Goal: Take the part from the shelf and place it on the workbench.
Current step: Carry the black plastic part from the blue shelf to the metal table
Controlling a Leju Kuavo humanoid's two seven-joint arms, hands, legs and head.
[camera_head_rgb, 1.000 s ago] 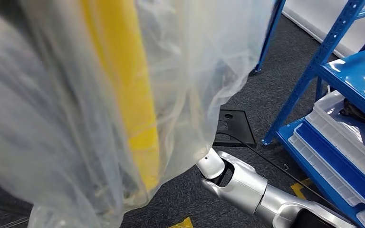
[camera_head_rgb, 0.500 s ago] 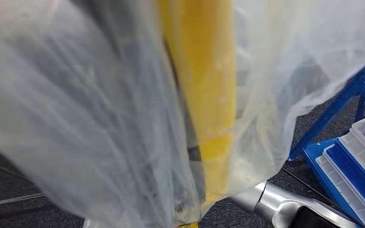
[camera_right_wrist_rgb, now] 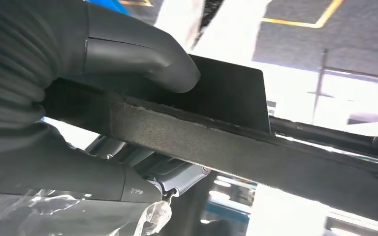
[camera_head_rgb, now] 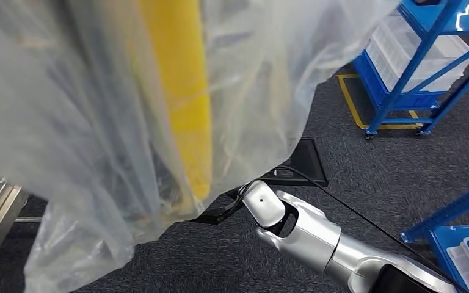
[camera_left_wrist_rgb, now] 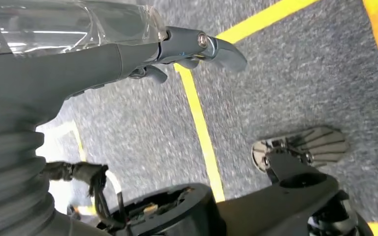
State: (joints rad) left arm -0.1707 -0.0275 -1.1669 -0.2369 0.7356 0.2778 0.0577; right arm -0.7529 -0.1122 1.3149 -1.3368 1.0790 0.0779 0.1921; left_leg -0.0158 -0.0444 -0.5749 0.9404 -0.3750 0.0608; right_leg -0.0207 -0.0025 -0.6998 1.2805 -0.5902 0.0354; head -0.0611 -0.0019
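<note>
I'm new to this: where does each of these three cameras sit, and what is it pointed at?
Head view: high on the body, looking down past milky plastic at the black part, grey floor, blue shelves; right arm shows.
Left wrist view: behind the left robot hand, over yellow-lined floor.
Right wrist view: behind the right robot hand, gripping the part's dark edge.
Shared: all three show clear plastic.

A clear, milky plastic bag [camera_head_rgb: 98,122] wraps something striped bright yellow [camera_head_rgb: 180,104] beside darker lengths. The right hand [camera_right_wrist_rgb: 69,123], grey with a ribbed cover, grips a black, rough-edged bar [camera_right_wrist_rgb: 236,147] of the part. The left hand [camera_left_wrist_rgb: 128,59] is grey with metallic-tipped fingers, over speckled dark grey carpet [camera_left_wrist_rgb: 285,83] crossed by yellow lines. Blue shelving [camera_head_rgb: 427,67] holds translucent white trays beyond the silver right arm [camera_head_rgb: 317,238].
</note>
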